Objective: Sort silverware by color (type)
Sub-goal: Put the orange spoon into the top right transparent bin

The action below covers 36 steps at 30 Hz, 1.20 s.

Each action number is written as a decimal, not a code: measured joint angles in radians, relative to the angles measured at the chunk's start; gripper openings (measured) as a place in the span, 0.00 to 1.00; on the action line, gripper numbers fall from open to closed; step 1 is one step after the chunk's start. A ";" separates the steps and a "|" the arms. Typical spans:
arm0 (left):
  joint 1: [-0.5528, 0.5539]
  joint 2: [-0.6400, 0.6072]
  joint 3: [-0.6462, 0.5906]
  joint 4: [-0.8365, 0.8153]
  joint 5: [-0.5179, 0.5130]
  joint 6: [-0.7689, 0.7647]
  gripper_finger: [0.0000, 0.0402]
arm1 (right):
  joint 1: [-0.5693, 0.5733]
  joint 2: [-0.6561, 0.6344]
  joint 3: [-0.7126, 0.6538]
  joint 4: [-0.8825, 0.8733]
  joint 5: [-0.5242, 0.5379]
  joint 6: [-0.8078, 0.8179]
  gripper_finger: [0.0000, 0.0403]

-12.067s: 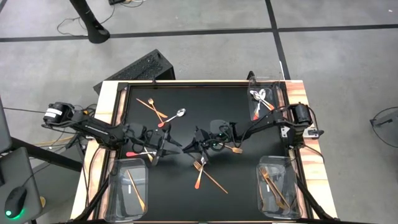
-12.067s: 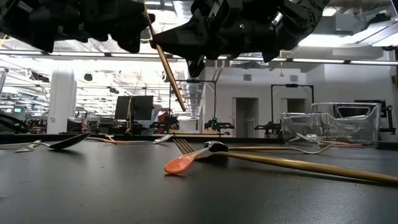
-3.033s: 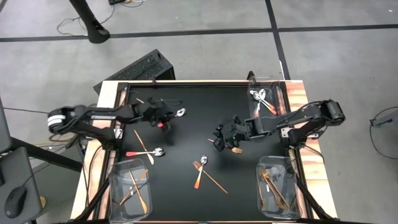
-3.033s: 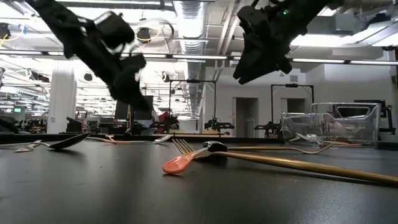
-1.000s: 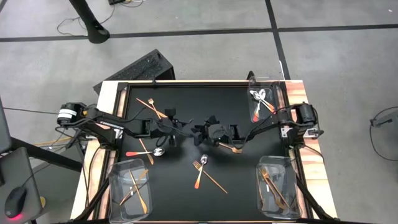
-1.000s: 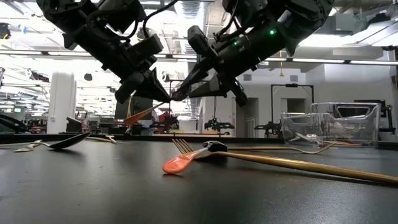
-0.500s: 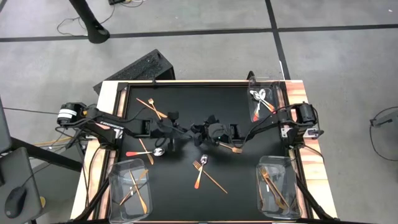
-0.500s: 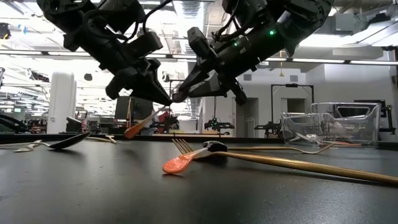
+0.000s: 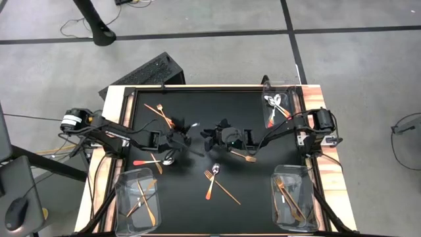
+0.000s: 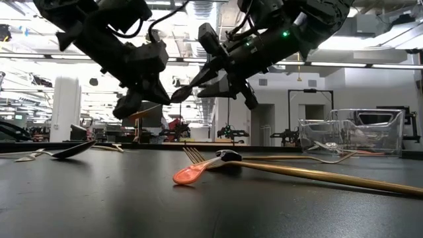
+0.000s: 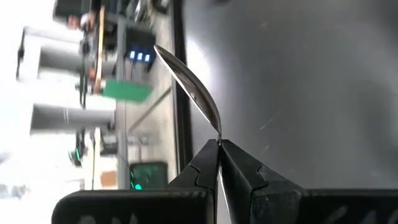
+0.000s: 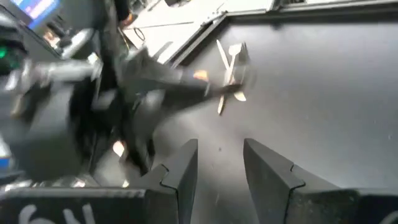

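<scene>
Above the middle of the black table [image 9: 197, 105] we see the left gripper [image 9: 186, 140] with its jaws pressed together on a spoon [image 11: 194, 93] — the silver bowl sticks out past the fingertips, held clear of the surface. Facing it, just beside, hangs the right gripper [image 9: 212, 137], its jaws spread with nothing between them. On the table lie a red-handled spoon [image 9: 210, 181], a copper stick [image 9: 227, 190] and a copper fork [image 9: 242, 156]. More silverware sits in the clear bins [image 9: 137, 197] at the near corners and one at the far right — copper pieces nearest us.
</scene>
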 joint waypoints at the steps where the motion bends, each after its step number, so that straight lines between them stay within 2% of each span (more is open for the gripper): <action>1: -0.011 0.000 0.000 0.000 0.003 0.029 0.00 | -0.004 0.000 0.000 0.008 0.001 -0.008 0.38; 3: -0.032 0.000 -0.003 0.002 0.003 0.096 0.00 | -0.011 0.000 0.000 0.022 -0.003 -0.070 0.38; 6: -0.061 0.000 -0.014 0.000 0.018 0.186 0.00 | -0.013 -0.009 0.000 0.023 -0.041 -0.265 0.38; 11: -0.073 -0.001 -0.017 -0.001 0.261 0.140 0.00 | 0.016 -0.015 0.000 0.028 -0.088 -0.607 0.38; 14: -0.072 -0.001 -0.017 0.005 0.379 0.114 0.00 | 0.034 -0.015 0.006 0.017 -0.173 -0.745 0.38; 18: -0.064 -0.001 -0.017 0.019 0.449 0.110 0.00 | 0.045 -0.015 0.030 -0.097 -0.274 -0.777 0.38; 23: -0.050 -0.001 -0.017 0.019 0.531 0.110 0.00 | 0.043 -0.015 0.075 -0.203 -0.309 -0.754 0.38; 29: -0.051 -0.001 -0.013 0.031 0.540 0.119 0.00 | 0.043 -0.015 0.108 -0.324 -0.320 -0.719 0.38; 36: -0.050 -0.001 -0.013 0.034 0.541 0.119 0.00 | 0.051 -0.015 0.109 -0.330 -0.323 -0.717 0.37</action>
